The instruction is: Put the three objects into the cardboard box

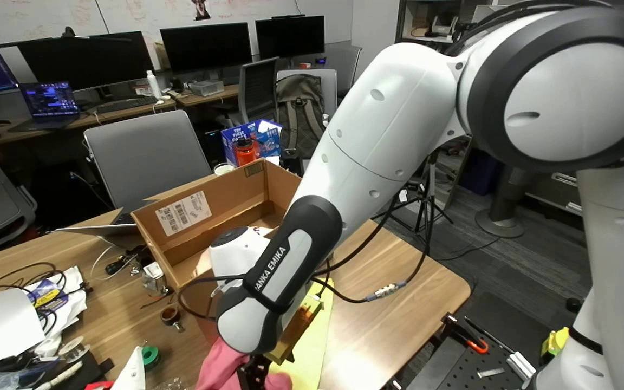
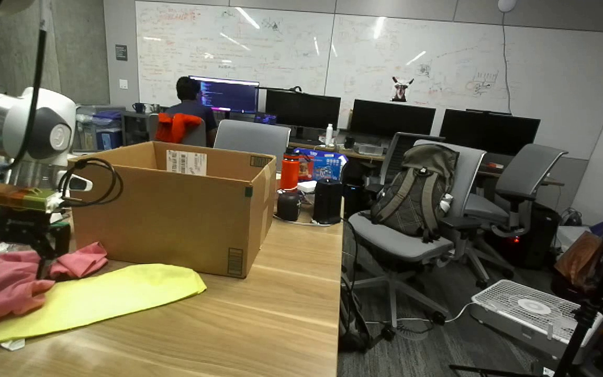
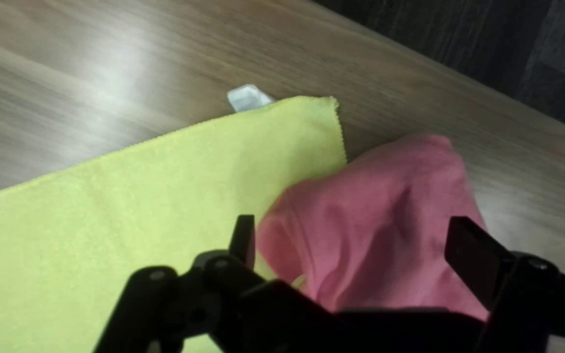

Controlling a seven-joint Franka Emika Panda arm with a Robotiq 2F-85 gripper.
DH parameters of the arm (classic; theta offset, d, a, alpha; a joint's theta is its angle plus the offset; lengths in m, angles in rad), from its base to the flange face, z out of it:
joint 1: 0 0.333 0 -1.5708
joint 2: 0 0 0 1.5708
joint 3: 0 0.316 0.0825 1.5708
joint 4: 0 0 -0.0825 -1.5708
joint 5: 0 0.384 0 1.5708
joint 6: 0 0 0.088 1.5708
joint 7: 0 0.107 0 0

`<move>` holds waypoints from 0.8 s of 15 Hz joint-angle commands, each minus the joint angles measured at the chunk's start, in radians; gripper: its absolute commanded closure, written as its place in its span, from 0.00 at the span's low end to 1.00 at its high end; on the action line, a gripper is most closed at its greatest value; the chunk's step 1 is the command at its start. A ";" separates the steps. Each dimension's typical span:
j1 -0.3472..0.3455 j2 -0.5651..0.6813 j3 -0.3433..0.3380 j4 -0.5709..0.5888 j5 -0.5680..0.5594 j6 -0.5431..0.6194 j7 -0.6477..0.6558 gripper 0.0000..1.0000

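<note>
in an exterior view: whiteboard (image 2: 280,63), faintly written on, along the top; dark backpack (image 2: 416,188) on a grey chair (image 2: 385,241), right of centre; orange bottle (image 2: 289,175), black-capped, near the middle; white grille-topped unit (image 2: 532,309), lower right. in an exterior view: laptop (image 1: 49,99), open, lit, upper left; white bottle (image 1: 153,85), upright, upper left.

Arm (image 1: 369,130) bent, tool (image 2: 12,265) pointing downward, fingers (image 3: 476,260) spread apart

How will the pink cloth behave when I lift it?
The pink cloth is probably floppy, since it lies in soft folds. Its creases below the open gripper should pinch easily. It may drag the yellow cloth, which it partly overlaps.
</note>
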 commanded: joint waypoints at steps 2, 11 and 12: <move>-0.019 0.003 0.057 0.022 0.102 -0.053 -0.088 0.00; 0.009 0.041 0.019 0.016 0.078 0.098 -0.070 0.00; 0.009 0.050 0.017 0.016 0.077 0.116 -0.068 0.00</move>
